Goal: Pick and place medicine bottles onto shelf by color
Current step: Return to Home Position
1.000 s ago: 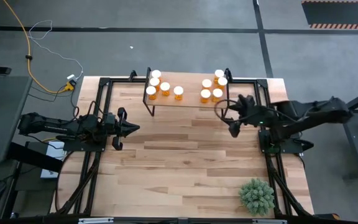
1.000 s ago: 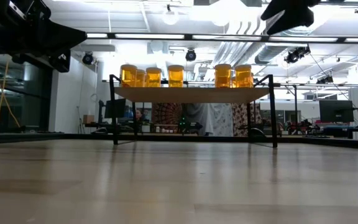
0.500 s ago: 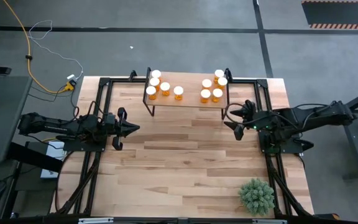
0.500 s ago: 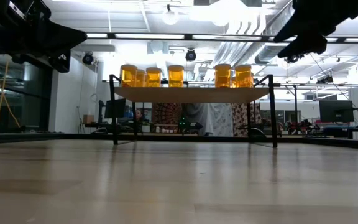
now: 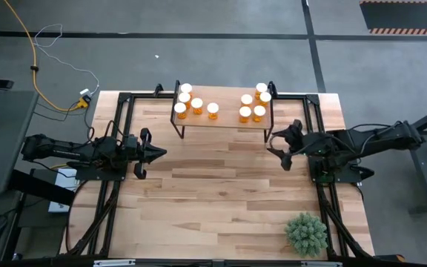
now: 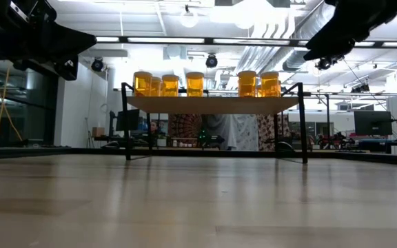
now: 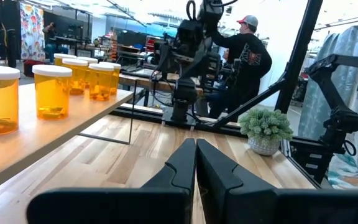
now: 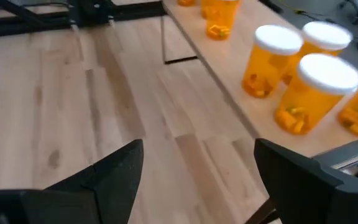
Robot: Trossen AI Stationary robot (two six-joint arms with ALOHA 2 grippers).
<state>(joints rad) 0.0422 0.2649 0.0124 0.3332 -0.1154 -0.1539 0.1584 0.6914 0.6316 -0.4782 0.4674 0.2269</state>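
Inside, bottles (image 8: 316, 93) on the shelf (image 8: 229, 62) hold pills (image 8: 289, 119).

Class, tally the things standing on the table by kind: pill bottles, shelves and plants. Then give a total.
Pill bottles: 10 (5 at each end of the shelf)
Shelf: 1
Plant: 1
Total: 12

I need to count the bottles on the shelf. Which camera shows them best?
High view: looking straight down, every white cap of the medicine bottles shows separately, in two clusters on the shelf. The low view sees them side-on, overlapping. Each wrist view catches only some bottles.
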